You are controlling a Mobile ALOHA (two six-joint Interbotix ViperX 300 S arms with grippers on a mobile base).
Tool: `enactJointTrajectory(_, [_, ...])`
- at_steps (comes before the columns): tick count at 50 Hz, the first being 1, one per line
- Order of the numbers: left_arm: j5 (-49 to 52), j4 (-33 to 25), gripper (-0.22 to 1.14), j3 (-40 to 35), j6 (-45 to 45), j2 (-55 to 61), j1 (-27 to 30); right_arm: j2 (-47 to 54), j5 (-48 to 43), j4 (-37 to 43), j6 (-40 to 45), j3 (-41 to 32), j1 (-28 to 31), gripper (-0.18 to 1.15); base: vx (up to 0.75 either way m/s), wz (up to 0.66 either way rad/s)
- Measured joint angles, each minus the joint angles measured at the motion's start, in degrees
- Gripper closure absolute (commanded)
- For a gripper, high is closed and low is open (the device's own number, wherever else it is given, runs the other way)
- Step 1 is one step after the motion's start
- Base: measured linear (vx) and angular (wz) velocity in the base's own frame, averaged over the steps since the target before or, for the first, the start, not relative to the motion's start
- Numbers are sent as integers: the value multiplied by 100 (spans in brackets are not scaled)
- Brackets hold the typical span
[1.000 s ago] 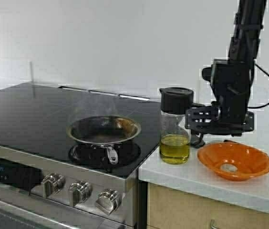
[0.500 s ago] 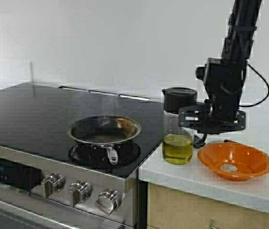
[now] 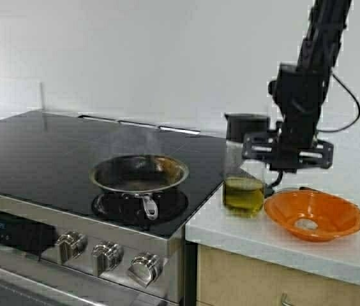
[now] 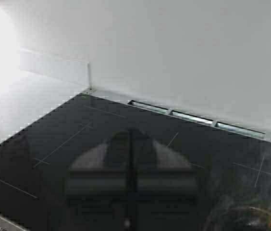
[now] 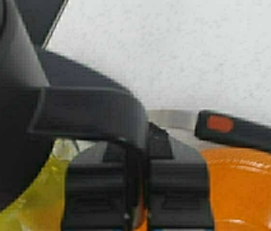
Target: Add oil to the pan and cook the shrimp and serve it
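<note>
The oil (image 3: 244, 195) fills the lower part of a clear glass dispenser (image 3: 244, 167) with a black lid, upright at the counter's left end. My right gripper (image 3: 276, 155) is shut on its black handle (image 5: 90, 114), with the gripper (image 5: 136, 195) closed round the handle's downward end. The steel pan (image 3: 139, 173) sits on the front burner with faint steam above it. The shrimp (image 3: 306, 224) lies in an orange bowl (image 3: 333, 205) right of the dispenser. My left gripper (image 4: 130, 185) is shut and empty above the black cooktop, and the pan's rim (image 4: 255, 214) shows nearby.
The glass cooktop (image 3: 33, 153) spreads left and behind the pan, with knobs (image 3: 108, 256) on the stove front. A black tool handle with an orange-red mark (image 5: 231, 128) lies behind the bowl. White counter (image 3: 282, 245) and wall surround it.
The right arm has nudged the oil dispenser a short way to the right, closer to the orange bowl. The pan and the bowl have stayed where they were.
</note>
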Motion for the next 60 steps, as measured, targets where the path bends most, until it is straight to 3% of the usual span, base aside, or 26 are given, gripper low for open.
enactJointTrajectory(9, [0,0,89,0,-35,9,0,-413,97,659,-1134,-237,202,89,0,0])
enactJointTrajectory(28, [9,0,89,9,-167,9,0,-624,158,2487,-5221,-1538,844,89,0,0])
enactJointTrajectory(37, [9,-9,89,9,-176,0,0,-475,62,3296,-6759,-2250,958,89,0,0])
enactJointTrajectory(60, [88,-9,89,9,-220,-53,0,668,-677,3665,-9932,-3665,1195,89,0,0])
